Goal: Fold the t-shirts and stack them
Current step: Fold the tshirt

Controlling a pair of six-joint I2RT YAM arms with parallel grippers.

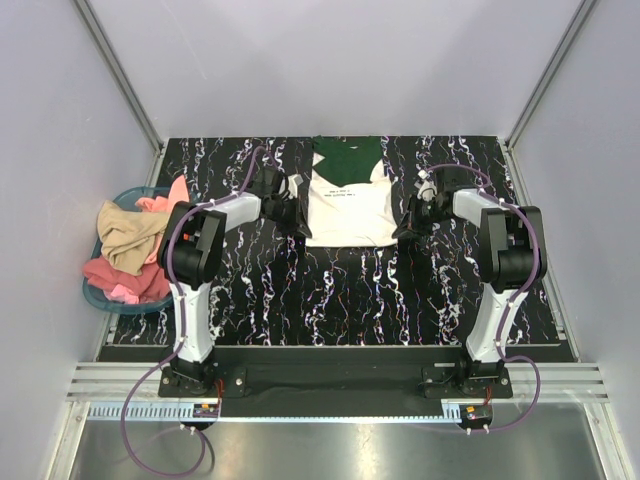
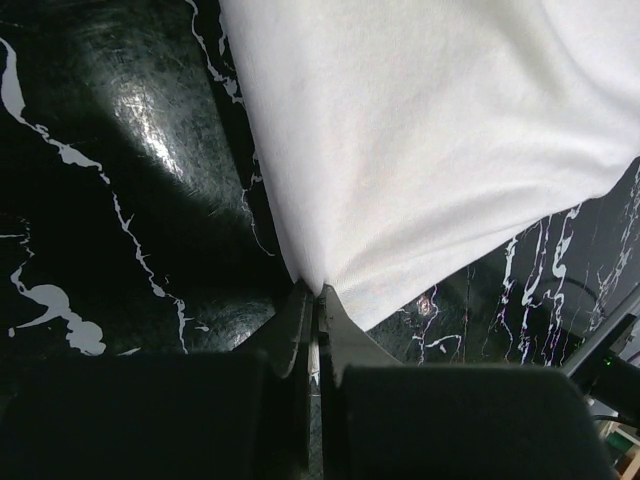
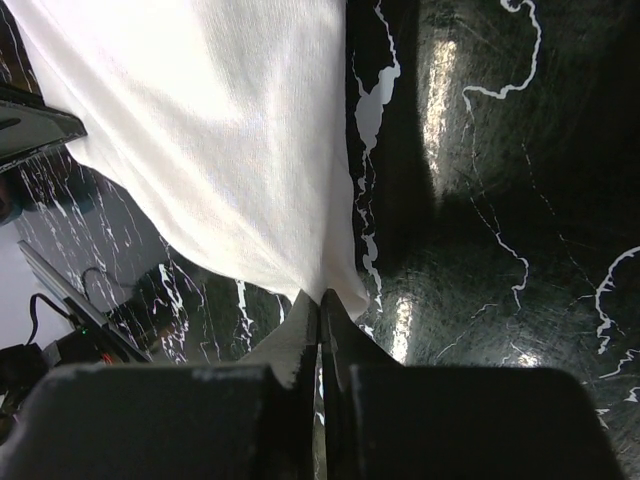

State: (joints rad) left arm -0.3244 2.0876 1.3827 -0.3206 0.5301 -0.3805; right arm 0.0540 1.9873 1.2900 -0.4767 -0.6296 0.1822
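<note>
1. The cream-white t-shirt (image 1: 348, 205) lies flat at the far centre of the table (image 1: 330, 290), lettering up. Its far end overlaps the dark green t-shirt (image 1: 348, 158), which shows only beyond it.
2. The left gripper (image 2: 318, 295) has its jaws pressed together on the near-left corner of the cream-white t-shirt. In the left wrist view the cloth gathers to a point exactly where the fingertips meet.
3. The right gripper (image 3: 320, 298) mirrors it, pinched tight on the near-right corner, and the fabric fans out from the nip.
4. Note that both corners look raised slightly off the table, so the near hem is in hand at both ends.
5. Progress, as a judgement: the cream-white t-shirt already reads as a narrow rectangle with no sleeves spread, which suggests the side folds are done. Straightening the near hem appears to be the step you are on.
6. Whether the dark green t-shirt is folded cannot be told from above, since too little of it shows.
7. No tidy stack is made yet.
8. A basket (image 1: 120, 300) of pink and tan clothes (image 1: 130, 245) sits at the left edge, right beside the left arm.
</note>
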